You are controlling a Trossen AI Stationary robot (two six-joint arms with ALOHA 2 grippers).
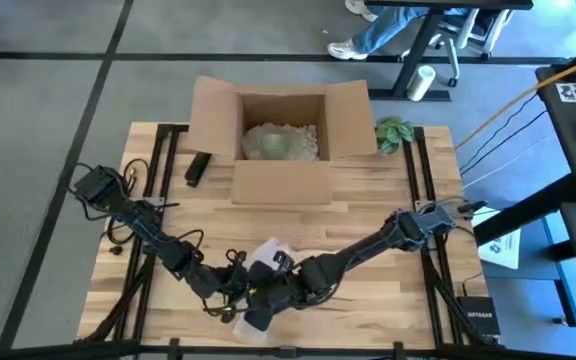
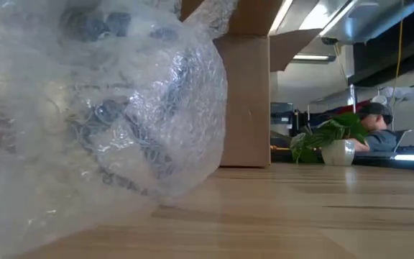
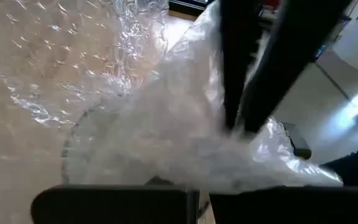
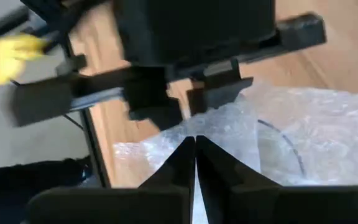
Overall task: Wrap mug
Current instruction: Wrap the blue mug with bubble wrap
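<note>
An office-like lab: smooth grey floor (image 1: 48, 110), a desk's legs (image 1: 418, 45) upper right, a seated person (image 2: 376, 129) at right.

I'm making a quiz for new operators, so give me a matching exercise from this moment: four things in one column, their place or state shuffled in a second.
Things:
1. cardboard box
2. potted plant
3. bubble wrap
4. right pincer

Places or states:
A. at the table's near edge, between both arms
B. shut on the wrap
C. open, at the table's far side
D. beside the box, on the right arm's side

Pairs: 1-C, 2-D, 3-A, 4-B
</note>
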